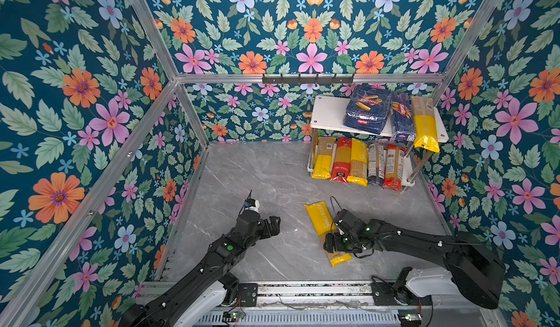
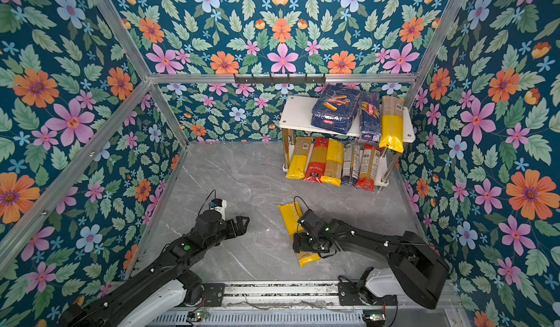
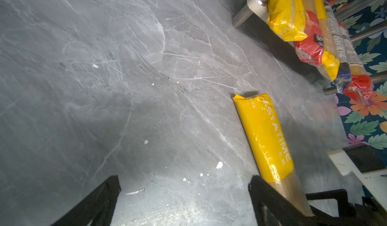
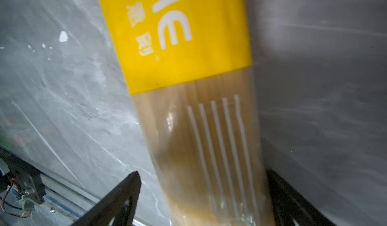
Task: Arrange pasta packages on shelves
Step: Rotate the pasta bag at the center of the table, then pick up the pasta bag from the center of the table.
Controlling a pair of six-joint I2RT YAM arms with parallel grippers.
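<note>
You see nine packs. Three on top board of shelves (image 1: 328, 110): two blue, one yellow. Five on lower board, far ends hidden under top board, so count unsure. One yellow bag (image 1: 317, 219) flat on table (image 1: 257, 174), well apart from shelves. Right gripper (image 1: 333, 245) covers bag's clear middle in both top views. Right wrist view shows jaws wide astride it, gap one side, no grip. Left gripper (image 3: 184, 181) spread wide, empty, over table.
</note>
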